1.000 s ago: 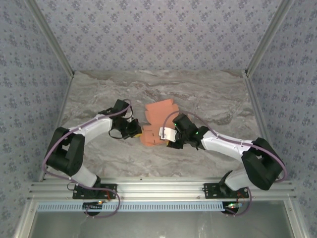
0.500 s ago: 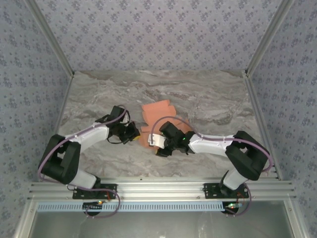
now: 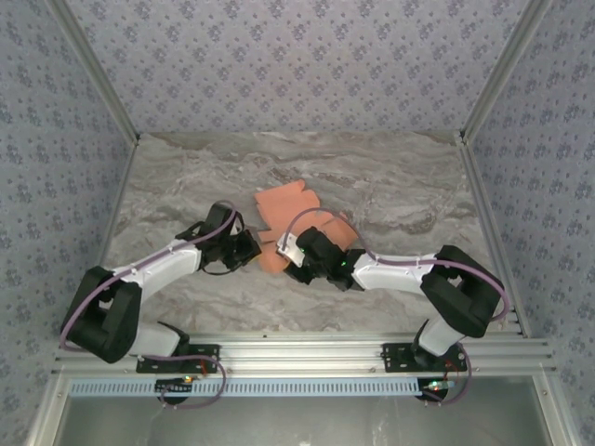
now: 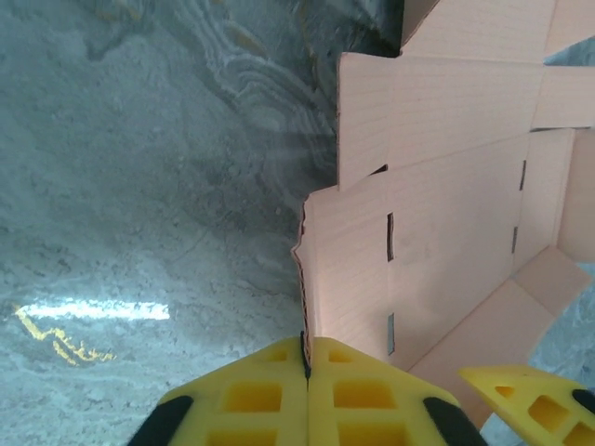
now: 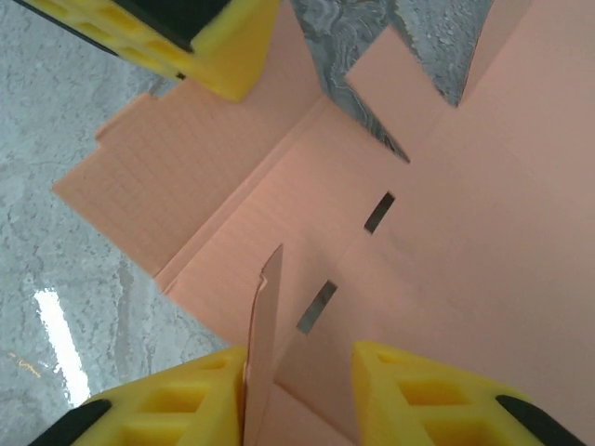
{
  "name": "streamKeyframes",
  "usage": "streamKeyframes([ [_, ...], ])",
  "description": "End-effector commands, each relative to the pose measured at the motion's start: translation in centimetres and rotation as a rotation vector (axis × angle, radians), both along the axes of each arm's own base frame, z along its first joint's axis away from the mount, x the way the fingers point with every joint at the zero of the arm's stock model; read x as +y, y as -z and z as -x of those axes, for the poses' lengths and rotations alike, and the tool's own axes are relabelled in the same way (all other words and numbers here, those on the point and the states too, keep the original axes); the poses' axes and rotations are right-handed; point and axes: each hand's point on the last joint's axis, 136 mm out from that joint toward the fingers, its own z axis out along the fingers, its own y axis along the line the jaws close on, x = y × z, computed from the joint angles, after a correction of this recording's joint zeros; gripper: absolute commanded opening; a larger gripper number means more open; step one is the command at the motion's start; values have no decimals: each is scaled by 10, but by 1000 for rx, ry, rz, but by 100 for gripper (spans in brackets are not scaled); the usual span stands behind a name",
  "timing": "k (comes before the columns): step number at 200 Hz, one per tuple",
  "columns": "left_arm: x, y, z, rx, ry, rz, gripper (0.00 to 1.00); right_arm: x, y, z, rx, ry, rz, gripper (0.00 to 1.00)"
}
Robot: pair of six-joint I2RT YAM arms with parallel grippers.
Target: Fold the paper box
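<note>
The paper box (image 3: 286,206) is a salmon-orange card sheet with slots and notched tabs, lying mostly flat mid-table. My left gripper (image 3: 253,249) is at its left edge. In the left wrist view the left gripper (image 4: 307,358) is shut on the thin raised edge of the paper box (image 4: 446,223). My right gripper (image 3: 291,254) is over the sheet's near part. In the right wrist view the right gripper (image 5: 302,376) is open, and an upright flap (image 5: 265,325) of the paper box (image 5: 465,214) leans against its left finger, with a gap to the right finger.
The marble table top (image 3: 400,200) has free room to the far side and right of the sheet. Metal posts and patterned walls close it in on three sides. An aluminium rail (image 3: 297,353) runs along the near edge.
My right arm has reached further left over the sheet. The sheet has slid and turned a little to the left. My left gripper stayed on the sheet's left edge.
</note>
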Motion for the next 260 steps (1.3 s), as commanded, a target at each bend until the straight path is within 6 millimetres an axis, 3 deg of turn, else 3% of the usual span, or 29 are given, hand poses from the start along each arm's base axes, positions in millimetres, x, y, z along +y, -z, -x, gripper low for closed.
streamKeyframes([
  [1, -1, -6, -1, -26, -11, 16, 47, -9, 8, -3, 40, 77, -11, 28],
  [11, -1, -8, -2, -30, -1, 19, 65, -10, 10, -4, 45, 84, -12, 24],
  [23, 3, -14, -6, -46, 6, 13, 74, -12, 12, -5, 45, 95, -9, 21],
  [49, 16, -32, -20, -119, -6, 2, 86, -12, 12, -4, 55, 97, -28, 15],
  [71, 33, -36, -36, -168, -22, -56, 90, -12, 14, -1, 67, 85, -45, 12],
  [101, 28, -24, -60, -208, 58, -108, 87, -12, 12, -1, 64, 80, -66, 12],
  [146, 5, -21, -96, -249, 159, -94, 69, -11, -25, 13, -3, -35, -150, 34],
  [197, -5, 10, -101, -177, 191, -109, 48, -38, -29, 9, -32, -30, -142, 36],
  [260, -16, 27, -99, -149, 219, -126, 49, -62, -25, -5, -24, 90, -173, 36],
])
